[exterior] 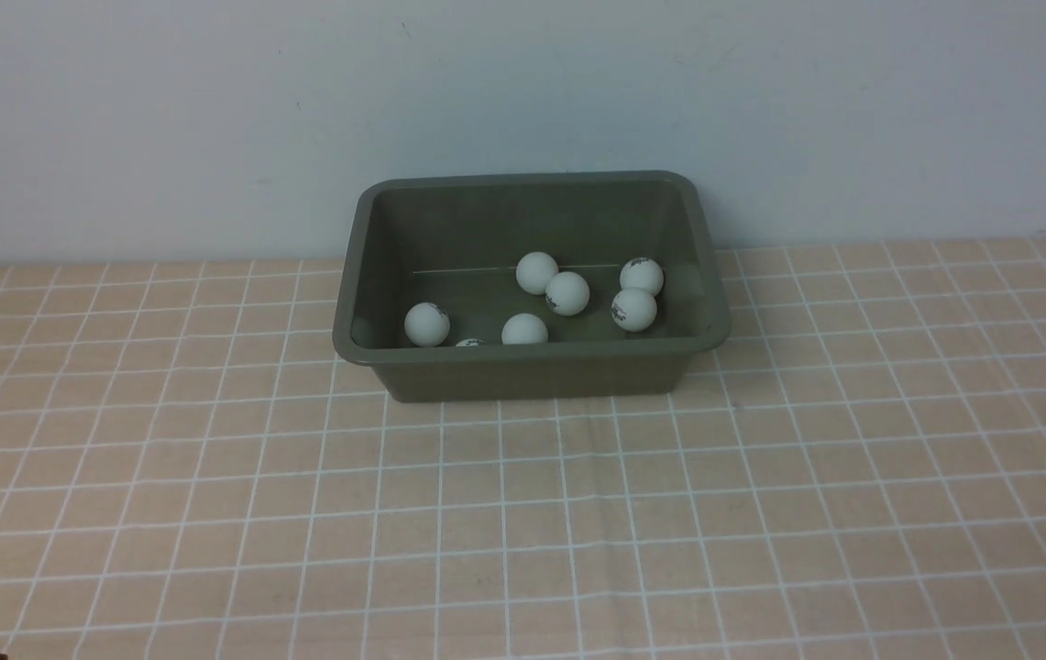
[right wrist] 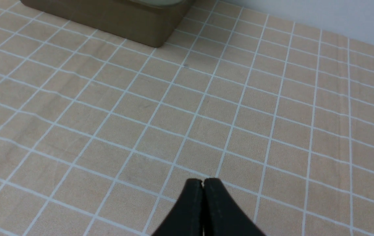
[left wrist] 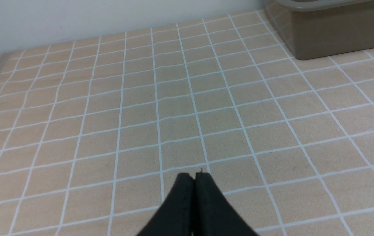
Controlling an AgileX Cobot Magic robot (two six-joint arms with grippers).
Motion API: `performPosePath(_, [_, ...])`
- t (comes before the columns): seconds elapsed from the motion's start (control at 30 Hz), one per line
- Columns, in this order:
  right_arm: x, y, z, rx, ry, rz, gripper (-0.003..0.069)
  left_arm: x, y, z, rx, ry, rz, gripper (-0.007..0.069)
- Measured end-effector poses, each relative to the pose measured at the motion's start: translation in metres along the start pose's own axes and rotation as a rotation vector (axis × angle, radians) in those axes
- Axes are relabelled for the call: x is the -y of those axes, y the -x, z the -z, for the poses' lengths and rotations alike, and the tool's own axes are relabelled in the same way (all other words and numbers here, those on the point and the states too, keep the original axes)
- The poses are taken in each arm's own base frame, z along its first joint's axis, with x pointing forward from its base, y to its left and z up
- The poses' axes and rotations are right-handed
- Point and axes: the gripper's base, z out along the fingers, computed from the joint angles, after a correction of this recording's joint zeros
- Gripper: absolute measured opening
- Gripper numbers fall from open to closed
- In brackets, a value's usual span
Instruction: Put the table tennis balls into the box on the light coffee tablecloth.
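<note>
The olive-green box [exterior: 532, 371] stands on the light coffee tablecloth [exterior: 523, 513] near the back wall. Several white table tennis balls lie inside it, among them one at its left [exterior: 426, 324], one in the middle [exterior: 567, 293] and one at its right [exterior: 634, 309]. No ball shows on the cloth. My left gripper [left wrist: 194, 177] is shut with nothing in it, low over the cloth, and the box [left wrist: 334, 29] shows far from it. My right gripper [right wrist: 203, 182] is shut and empty too, well short of the box [right wrist: 108, 16]. In the front view the arms barely show.
A plain pale wall [exterior: 523, 92] rises right behind the box. The gridded cloth stretches out in front of the box and to both sides of it.
</note>
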Motion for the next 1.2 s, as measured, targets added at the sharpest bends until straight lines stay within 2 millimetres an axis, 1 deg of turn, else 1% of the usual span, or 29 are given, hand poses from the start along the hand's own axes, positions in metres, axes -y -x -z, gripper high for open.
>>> performPosePath(0.43, [0.0,0.0,0.0,0.0,0.0,0.0,-0.0015,0.0,0.0,0.0,0.0,0.001,0.002,-0.0069])
performPosePath(0.57, [0.0,0.0,0.003,0.018,-0.004,0.0,-0.0015,0.0,0.0,0.0,0.0,0.001,0.002,-0.0069])
performPosePath(0.7, [0.002,0.002,0.019,0.153,-0.056,0.018,-0.0015,0.0,0.0,0.0,0.0,0.001,0.002,-0.0069])
performPosePath(0.73, [0.003,0.004,0.027,0.241,-0.078,0.01,-0.0015,0.0,0.0,0.0,0.0,0.001,0.002,-0.0069])
performPosePath(0.77, [0.003,0.005,0.028,0.255,-0.083,0.007,-0.0015,0.0,0.0,0.0,0.0,0.001,0.002,-0.0069])
performPosePath(0.87, [0.004,0.009,0.041,0.46,-0.136,-0.044,-0.0015,0.0,0.0,0.0,0.0,0.001,0.002,-0.0069])
performPosePath(0.93, [0.005,0.007,0.04,0.511,-0.162,-0.066,-0.0015,0.0,0.0,0.0,0.0,0.001,0.002,-0.0069])
performPosePath(1.0, [0.006,-0.004,0.03,0.514,-0.197,-0.103,-0.0015,0.0,0.0,0.0,0.0,0.001,0.002,-0.0069])
performPosePath(1.2, [0.005,-0.035,0.006,0.402,-0.209,-0.16,-0.0015,0.0,0.0,0.0,0.0,0.001,0.002,-0.0069])
